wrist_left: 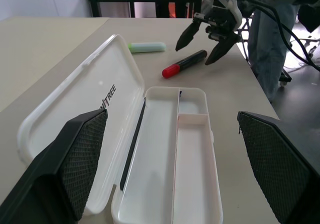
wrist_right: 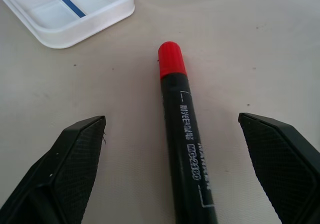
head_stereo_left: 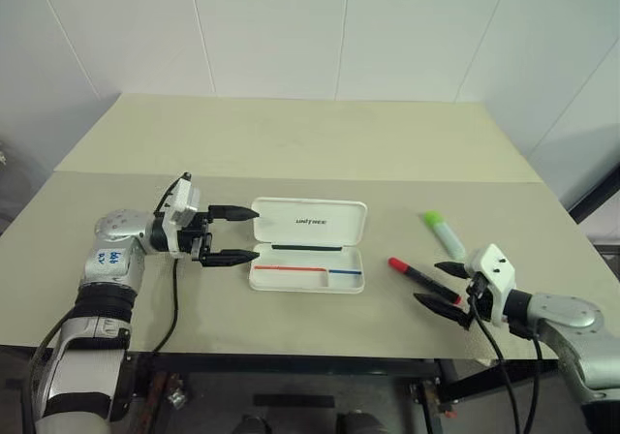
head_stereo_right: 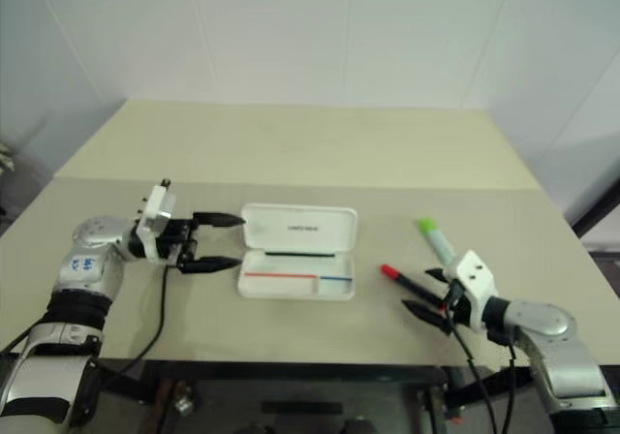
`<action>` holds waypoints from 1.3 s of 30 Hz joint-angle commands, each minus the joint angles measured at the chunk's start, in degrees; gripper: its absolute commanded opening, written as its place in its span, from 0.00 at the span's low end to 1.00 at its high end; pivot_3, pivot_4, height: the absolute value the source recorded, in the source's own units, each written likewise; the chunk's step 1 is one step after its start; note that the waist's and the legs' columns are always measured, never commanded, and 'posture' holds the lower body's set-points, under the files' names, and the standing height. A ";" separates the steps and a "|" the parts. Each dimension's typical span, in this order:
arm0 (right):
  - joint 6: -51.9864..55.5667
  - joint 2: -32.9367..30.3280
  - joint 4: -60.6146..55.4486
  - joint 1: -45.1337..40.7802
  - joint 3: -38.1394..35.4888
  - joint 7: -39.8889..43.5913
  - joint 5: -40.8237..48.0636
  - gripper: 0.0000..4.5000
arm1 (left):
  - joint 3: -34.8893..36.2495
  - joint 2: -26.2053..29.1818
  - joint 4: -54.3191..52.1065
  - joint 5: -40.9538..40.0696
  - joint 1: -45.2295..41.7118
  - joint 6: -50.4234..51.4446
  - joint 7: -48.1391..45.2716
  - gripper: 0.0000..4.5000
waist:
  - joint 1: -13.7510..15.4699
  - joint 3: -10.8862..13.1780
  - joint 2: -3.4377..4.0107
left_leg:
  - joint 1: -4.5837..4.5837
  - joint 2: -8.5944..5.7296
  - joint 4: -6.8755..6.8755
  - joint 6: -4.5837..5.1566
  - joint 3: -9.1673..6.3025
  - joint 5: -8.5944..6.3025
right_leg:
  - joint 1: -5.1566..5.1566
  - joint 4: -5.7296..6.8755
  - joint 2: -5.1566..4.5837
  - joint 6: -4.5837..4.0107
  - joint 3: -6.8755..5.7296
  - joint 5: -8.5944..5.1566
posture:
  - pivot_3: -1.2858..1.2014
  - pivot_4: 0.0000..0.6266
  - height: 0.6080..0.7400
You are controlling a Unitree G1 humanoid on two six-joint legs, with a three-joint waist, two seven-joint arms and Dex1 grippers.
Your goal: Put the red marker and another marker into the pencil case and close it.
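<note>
left eye view: the pencil case (head_stereo_left: 308, 244) lies open in the middle of the table (head_stereo_left: 291, 143), lid folded back away from the robot, tray toward it. a thin red-and-blue line (head_stereo_left: 308, 269) and a dark strip are part of the case itself; the tray is empty. the red marker (head_stereo_left: 423, 280) lies on the table to the right of the case, well apart from it, and the green marker (head_stereo_left: 445, 232) lies a little farther back, also outside. the left end effector (head_stereo_left: 233, 235) hovers just beside the case's left end, fingers apart and empty. the right end effector (head_stereo_left: 442, 285) sits at the red marker's near end, fingers spread to either side of it.

right eye view: the same layout; neither marker is in the case and the lid is up.

left wrist view: the tray's compartments hold no marker. beyond the case, the red marker's cap points toward it, with the right end effector's open fingers straddling the barrel's far end.

right wrist view: the black barrel runs up between the two widely spread fingers (wrist_right: 60, 169), touching neither; a corner of the case shows beyond the red cap.

judgement: the case is open, which is all that counts as done. the first grasp looks set up but not made; both markers still have to go in, then the lid must be shut.
</note>
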 commanded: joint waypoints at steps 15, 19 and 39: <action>3.34 0.98 5.24 -3.29 0.65 -2.57 -1.72 1.00 | 4.08 2.85 -9.03 -12.26 4.28 6.25 -6.44 0.99 | 0.00 0.00 0.00 | 0.01 0.01 0.02 0.00 0.01 0.00 | 0.04 0.00 -0.04 0.01 0.02 0.01 | 0.52 0.24 1.00; 5.34 1.21 6.68 -4.08 1.45 -3.24 -2.32 0.81 | 4.23 3.22 -10.50 -13.68 4.91 7.46 -6.44 1.00 | -0.01 0.00 0.00 | 0.02 0.01 0.06 0.00 0.02 0.00 | 0.07 -0.01 -0.06 0.01 0.02 0.01 | 0.52 0.24 1.00; 7.33 -5.66 -9.43 -3.39 -2.03 -1.06 -0.22 0.13 | 0.06 5.96 -10.30 -16.77 5.71 7.12 -6.45 1.00 | -0.05 0.07 0.11 | -0.01 0.00 -0.22 0.00 0.01 0.00 | -0.04 -0.13 -0.10 -0.03 0.04 -0.01 | 0.52 0.24 1.00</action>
